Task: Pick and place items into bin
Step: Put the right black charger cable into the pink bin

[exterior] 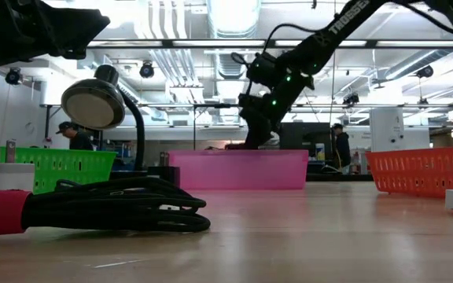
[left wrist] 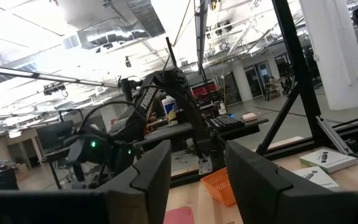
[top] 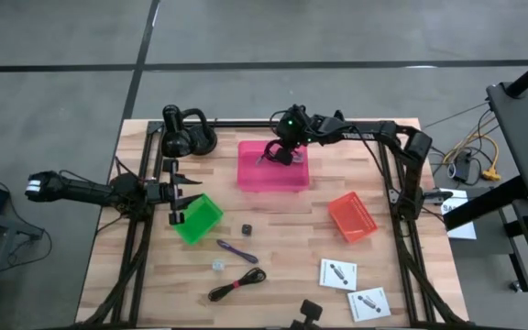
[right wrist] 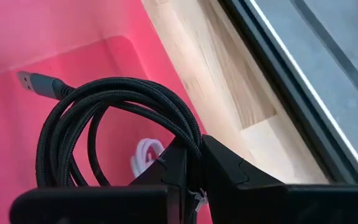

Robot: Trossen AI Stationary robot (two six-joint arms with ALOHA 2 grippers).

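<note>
My right gripper (top: 278, 154) hangs over the pink bin (top: 271, 179) at the table's far middle, shut on a black braided coiled cable (right wrist: 98, 124) with a grey plug (right wrist: 33, 81). A white cable (right wrist: 143, 155) lies on the bin's floor. On the near part of the table lie a purple-handled tool (top: 236, 248), a tiny dark cube (top: 245, 227), a tiny clear piece (top: 217, 265), another black coiled cable (top: 236, 285) with a red tie, and two flat white packets (top: 337, 273) (top: 368, 302). My left gripper (top: 180, 192) waits open at the table's left, beside the green bin (top: 197, 218). My right gripper pinches several strands of the coil's loop (right wrist: 182, 127) between its two fingers. The fingers slant down from above into the pink bin's far part. The rest of the coil spreads out beyond the fingers inside the bin; I cannot tell whether it rests on the floor.
An orange bin (top: 351, 216) stands at the right and a black desk lamp (top: 181, 136) at the far left corner. A small black thing (top: 310, 312) sits at the near edge. Dark frame rails (top: 401, 220) run along the table's sides. People stand in the room behind.
</note>
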